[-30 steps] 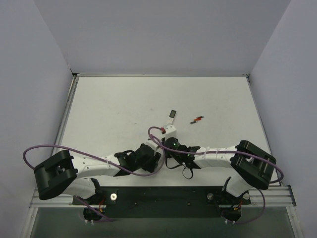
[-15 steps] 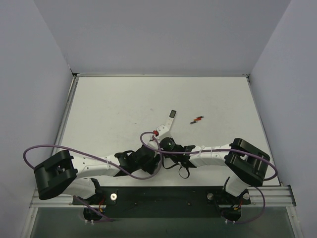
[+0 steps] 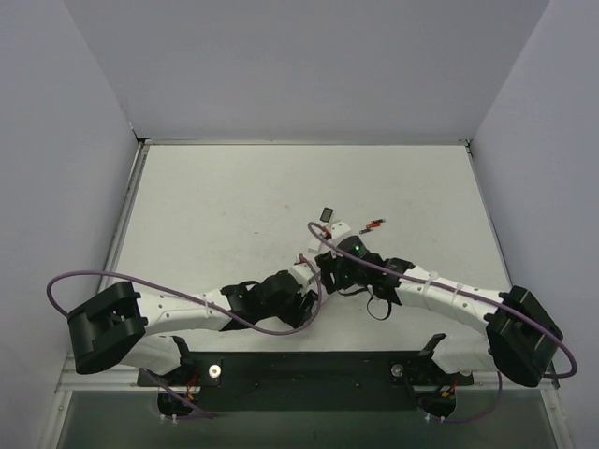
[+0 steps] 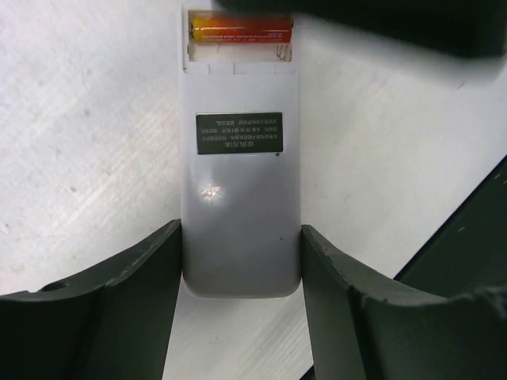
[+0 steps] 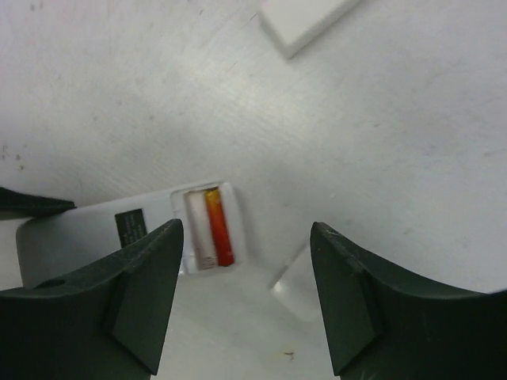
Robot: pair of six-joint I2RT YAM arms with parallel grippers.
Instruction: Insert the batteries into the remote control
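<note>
Left wrist: your left gripper clamps the remote to steady it, one battery seated at top. Your right gripper gapes empty.

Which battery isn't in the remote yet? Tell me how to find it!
On the white table, follow the right arm to its tip near the middle. Just beyond that tip, to the right, lies the loose battery. It is one of the thin red and dark sticks in the open, unlike the flat dark rectangle left of it or the battery inside the remote control.
</note>
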